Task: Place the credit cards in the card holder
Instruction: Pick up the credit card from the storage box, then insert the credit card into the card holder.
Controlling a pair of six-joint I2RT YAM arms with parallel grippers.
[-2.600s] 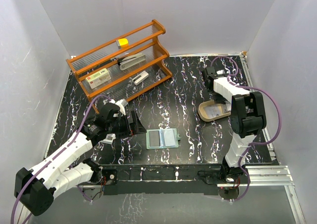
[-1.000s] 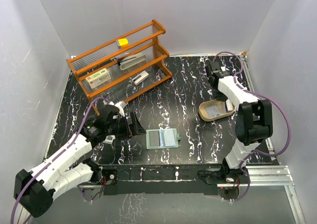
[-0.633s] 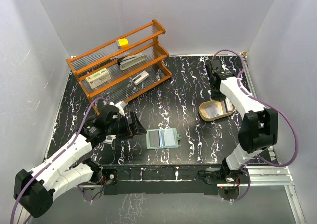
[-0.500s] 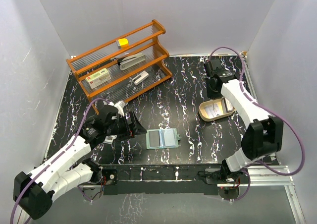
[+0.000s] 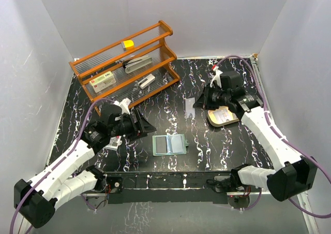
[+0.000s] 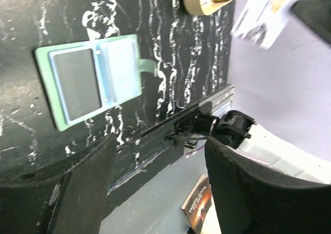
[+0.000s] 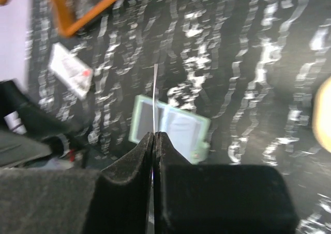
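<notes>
Open card holder lies flat on the black, white-veined worktop near its front edge, pale blue-grey inside facing up, nothing on it. Left end effector hovers just left of the holder, fingers spread, released, gripping nothing. A loose credit card, whitish with a red mark, lies on the worktop beside the left arm, well apart from the holder.

Right end effector is clenched on a held credit card. In the right wrist view this card shows edge-on as a thin pale line between the closed fingers, above the holder. In the top view it hangs over bare worktop beyond the holder, clear of the surface.

Tan oval tray sits just right of the right end effector, with a further pale card in it.

Orange wooden rack stands at the far left of the worktop and carries a white box with red label and a small yellow object.
</notes>
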